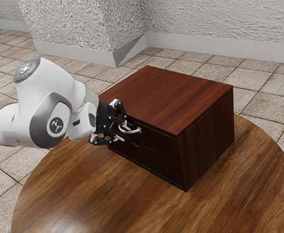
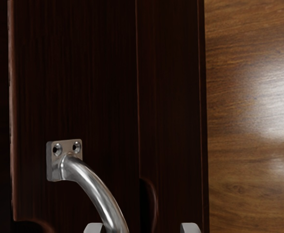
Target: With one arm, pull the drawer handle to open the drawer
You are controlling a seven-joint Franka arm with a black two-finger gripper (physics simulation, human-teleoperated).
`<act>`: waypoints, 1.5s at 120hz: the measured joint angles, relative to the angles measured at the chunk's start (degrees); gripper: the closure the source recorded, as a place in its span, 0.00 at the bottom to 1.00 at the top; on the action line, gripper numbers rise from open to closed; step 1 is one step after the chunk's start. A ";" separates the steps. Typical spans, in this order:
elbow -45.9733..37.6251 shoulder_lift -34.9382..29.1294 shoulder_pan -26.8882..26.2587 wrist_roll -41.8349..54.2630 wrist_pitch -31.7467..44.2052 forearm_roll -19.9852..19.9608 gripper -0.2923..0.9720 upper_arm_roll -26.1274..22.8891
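A dark wooden cabinet with two drawers stands on the round table. Its upper drawer carries a curved silver handle, and the drawer front looks flush with the cabinet. My black gripper is at that handle, open, one finger above it and one below. In the wrist view the handle arches from its mounting plate down between my two fingertips, closer to one of them and not pinched. The lower drawer has a notch cut in its top edge.
The round wooden table has bare surface in front of the cabinet and to the exterior view's right. Tiled floor and a rough white wall lie behind. My white arm comes in from the exterior view's left.
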 joint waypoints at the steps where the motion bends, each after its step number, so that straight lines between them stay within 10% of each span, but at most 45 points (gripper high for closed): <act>1: 0.00 0.00 0.00 0.01 0.00 -0.01 0.68 0.00; 180: -9.31 -9.34 0.07 0.77 -0.66 -1.18 0.75 1.16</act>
